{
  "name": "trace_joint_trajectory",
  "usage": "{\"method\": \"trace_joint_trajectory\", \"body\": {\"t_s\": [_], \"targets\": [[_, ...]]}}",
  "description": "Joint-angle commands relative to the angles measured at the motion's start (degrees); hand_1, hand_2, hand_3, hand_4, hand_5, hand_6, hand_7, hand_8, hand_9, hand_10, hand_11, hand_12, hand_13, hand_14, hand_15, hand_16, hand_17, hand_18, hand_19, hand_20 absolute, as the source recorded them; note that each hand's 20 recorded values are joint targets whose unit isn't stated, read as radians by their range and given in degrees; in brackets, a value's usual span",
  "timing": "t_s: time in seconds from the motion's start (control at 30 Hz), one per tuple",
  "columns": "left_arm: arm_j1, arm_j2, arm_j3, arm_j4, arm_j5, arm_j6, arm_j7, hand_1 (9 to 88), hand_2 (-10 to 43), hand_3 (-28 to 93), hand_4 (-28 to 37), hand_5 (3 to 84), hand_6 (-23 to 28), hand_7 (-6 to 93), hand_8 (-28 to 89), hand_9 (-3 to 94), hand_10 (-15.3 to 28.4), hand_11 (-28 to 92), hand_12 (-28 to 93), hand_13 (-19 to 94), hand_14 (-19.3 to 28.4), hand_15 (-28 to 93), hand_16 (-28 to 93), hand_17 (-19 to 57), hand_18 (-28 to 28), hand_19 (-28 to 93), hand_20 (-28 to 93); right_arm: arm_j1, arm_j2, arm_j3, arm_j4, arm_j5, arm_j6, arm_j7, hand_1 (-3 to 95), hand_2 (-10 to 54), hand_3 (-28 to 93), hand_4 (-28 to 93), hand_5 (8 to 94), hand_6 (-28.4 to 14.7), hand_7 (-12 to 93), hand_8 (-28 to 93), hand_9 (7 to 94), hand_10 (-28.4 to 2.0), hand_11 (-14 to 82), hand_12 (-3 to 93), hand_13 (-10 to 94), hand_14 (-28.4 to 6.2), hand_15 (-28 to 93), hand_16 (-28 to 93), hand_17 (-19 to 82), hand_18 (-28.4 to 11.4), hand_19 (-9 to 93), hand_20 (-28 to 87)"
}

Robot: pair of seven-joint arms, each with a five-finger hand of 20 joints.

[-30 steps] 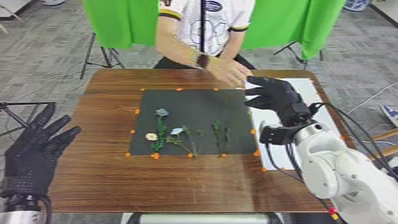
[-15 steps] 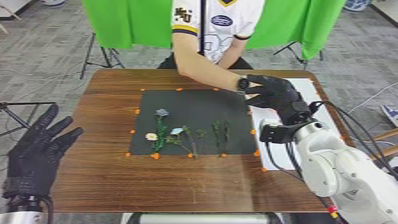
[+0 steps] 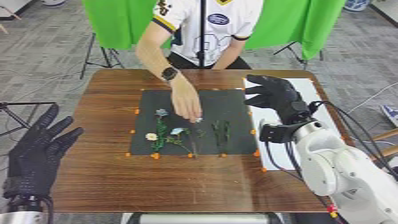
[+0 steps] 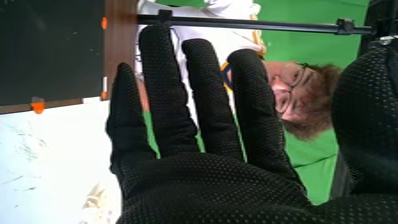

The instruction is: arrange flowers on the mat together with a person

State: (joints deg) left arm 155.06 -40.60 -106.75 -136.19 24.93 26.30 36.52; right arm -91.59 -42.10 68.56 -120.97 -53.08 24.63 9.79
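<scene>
White flower (image 3: 198, 120) sat at fingertips of person's hand (image 3: 186, 102) over black mat (image 3: 233, 104), moved off from my right hand (image 3: 279, 98), which stayed above white sheet (image 3: 266, 118), fingers straight; my left hand (image 3: 32, 156), fingers spread, hung beside table (image 3: 99, 120).

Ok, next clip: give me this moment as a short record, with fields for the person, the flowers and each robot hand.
Person's hand: the person's hand reaches over the dark mat, a white blossom at its fingertips; released or held, cannot tell
Flowers on mat: blue-grey bloom, cream bloom, pale blue bloom
Greenery: green stems on the mat
Left robot hand: left robot hand, open, left of the mat
Right robot hand: right robot hand, open, above the white sheet
</scene>
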Motion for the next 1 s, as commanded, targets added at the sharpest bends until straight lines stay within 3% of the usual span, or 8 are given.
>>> {"method": "trace_joint_trajectory", "body": {"t_s": [0.03, 0.2, 0.47, 0.67, 0.8, 0.87, 0.9, 1.0], "targets": [[0.4, -0.69, 0.22, -0.15, 0.52, 0.14, -0.88, 20.1, 5.9, 76, -25.9, 28.9, 3.3, 9.8, -8, 28.1, 13.7, 16, 13, 20, 21.2, 44, -4, -9.7, 17.9, 38, 19, 0.0, -0.2, -0.2, 0.1, -0.6, -0.2, 0.0, 25.0, 0.2, 73, -26, 51.9, 1.2, 15, -13, 55.9, -16.0, 15.0, 14.3, 47, -18.7, 44, 11, 9, -25.7, 54, 15], [0.3, -1.01, 0.26, -0.16, 0.78, 0.07, -1.18, 20.1, 5.9, 76, -25.8, 29.0, 3.4, 9.8, -8, 28.0, 13.7, 16, 13, 20, 21.3, 44, -4, -9.7, 17.9, 38, 19, 0.3, -0.3, -0.3, 0.2, -0.9, -0.2, 0.4, 25.0, 0.2, 73, -26, 51.9, 1.3, 15, -13, 55.9, -15.9, 14.9, 14.2, 47, -18.8, 44, 11, 9, -25.7, 54, 15], [1.0, 0.53, 0.29, -0.17, -0.72, 0.8, 0.43, 20.2, 5.9, 76, -25.7, 29.0, 3.4, 9.9, -8, 28.0, 13.7, 16, 13, 20, 21.3, 44, -4, -9.7, 17.9, 38, 19, 0.4, -0.4, -0.5, 0.2, -1.2, -0.2, 0.7, 25.0, 0.1, 73, -26, 52.0, 1.2, 15, -13, 55.9, -16.0, 14.9, 14.2, 47, -18.8, 44, 11, 9, -25.6, 54, 15], [0.8, 0.15, 0.43, -0.17, -0.23, 0.62, -0.01, 20.3, 6.0, 76, -25.5, 29.1, 3.5, 10.0, -8, 28.0, 13.7, 16, 13, 20, 21.3, 44, -4, -9.7, 17.9, 38, 19, 1.0, 0.3, -0.5, 0.5, -1.8, 0.2, 1.1, 25.0, 0.1, 73, -26, 52.1, 1.2, 14, -13, 56.0, -16.0, 15.0, 14.2, 47, -18.9, 45, 11, 9, -25.6, 54, 15], [0.0, -0.77, 0.47, -0.12, 0.88, 0.16, -1.36, 20.3, 6.0, 76, -25.6, 29.1, 3.5, 10.0, -8, 28.0, 13.7, 16, 13, 20, 21.3, 44, -4, -9.7, 17.9, 38, 19, 2.3, 2.0, -0.5, 1.1, -3.2, 0.9, 1.8, 25.0, 0.1, 73, -26, 52.0, 1.2, 15, -13, 55.9, -16.1, 14.9, 14.2, 47, -18.6, 45, 11, 9, -25.6, 54, 15], [0.2, -0.26, 0.5, -0.11, 0.32, 0.35, -0.86, 20.3, 5.9, 76, -25.6, 29.1, 3.5, 10.0, -8, 28.1, 13.7, 16, 13, 20, 21.3, 44, -4, -9.7, 17.9, 38, 19, 3.6, 3.0, -1.1, 1.6, -4.8, 1.7, 2.9, 25.2, 0.0, 73, -26, 51.9, 1.2, 15, -13, 55.8, -16.2, 14.9, 14.2, 47, -18.6, 45, 11, 9, -25.6, 54, 15], [-0.1, -0.64, 0.5, -0.1, 0.76, 0.17, -1.47, 20.3, 5.9, 76, -25.6, 29.1, 3.5, 10.0, -8, 28.1, 13.7, 16, 13, 20, 21.3, 44, -4, -9.7, 17.9, 38, 19, 4.1, 3.5, -1.0, 1.9, -5.2, 1.9, 3.5, 25.3, 0.0, 73, -26, 51.8, 1.2, 15, -13, 55.7, -16.1, 14.9, 14.2, 47, -18.7, 45, 11, 10, -25.7, 54, 15], [-0.1, -0.53, 0.6, -0.09, 0.74, 0.15, -1.23, 20.3, 5.9, 76, -25.6, 29.2, 3.6, 9.7, -8, 28.1, 13.7, 16, 13, 20, 21.3, 44, -4, -9.7, 17.9, 38, 19, 5.7, 4.9, -1.5, 3.0, -7.8, 2.7, 5.5, 25.7, -0.1, 73, -26, 51.7, 1.2, 15, -13, 55.5, -16.0, 14.9, 14.3, 48, -18.6, 45, 11, 10, -25.7, 54, 15]]}}
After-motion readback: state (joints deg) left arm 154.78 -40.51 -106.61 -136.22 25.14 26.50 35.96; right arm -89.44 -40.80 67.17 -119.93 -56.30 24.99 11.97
